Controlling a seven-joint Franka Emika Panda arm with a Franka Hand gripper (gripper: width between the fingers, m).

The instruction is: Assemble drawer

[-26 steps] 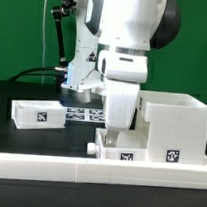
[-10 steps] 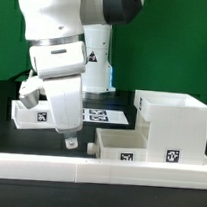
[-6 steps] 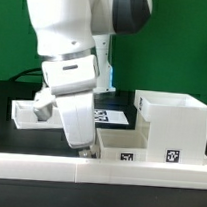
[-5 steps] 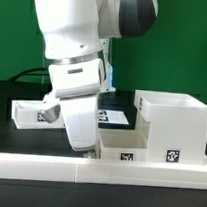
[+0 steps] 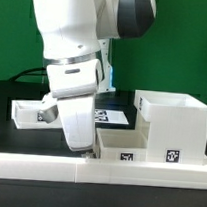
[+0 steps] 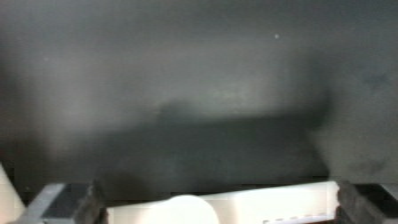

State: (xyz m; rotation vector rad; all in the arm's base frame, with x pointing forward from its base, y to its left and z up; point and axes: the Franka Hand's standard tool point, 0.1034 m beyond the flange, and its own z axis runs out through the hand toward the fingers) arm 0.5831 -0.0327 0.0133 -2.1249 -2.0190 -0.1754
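Observation:
The large white hollow case (image 5: 174,125) stands at the exterior view's right, with a tag on its front. A small white tray (image 5: 124,145) lies against the case's left side, by the front rail. A second small tray (image 5: 29,111) lies further left and back. My gripper (image 5: 85,146) is low at the near tray's left end. In the wrist view the gripper (image 6: 222,208) is open. Its dark fingers (image 6: 64,204) stand on either side of the tray's white end (image 6: 240,205), with a gap showing on one side.
The low white border rail (image 5: 47,168) runs along the table's front edge. The marker board (image 5: 115,116) lies flat on the black table behind the near tray. A green wall is behind. My arm hides the table between the two trays.
The arm swung from over the near tray to the exterior view's left, then came down and right to the tray's left end. It has barely moved in the last half second.

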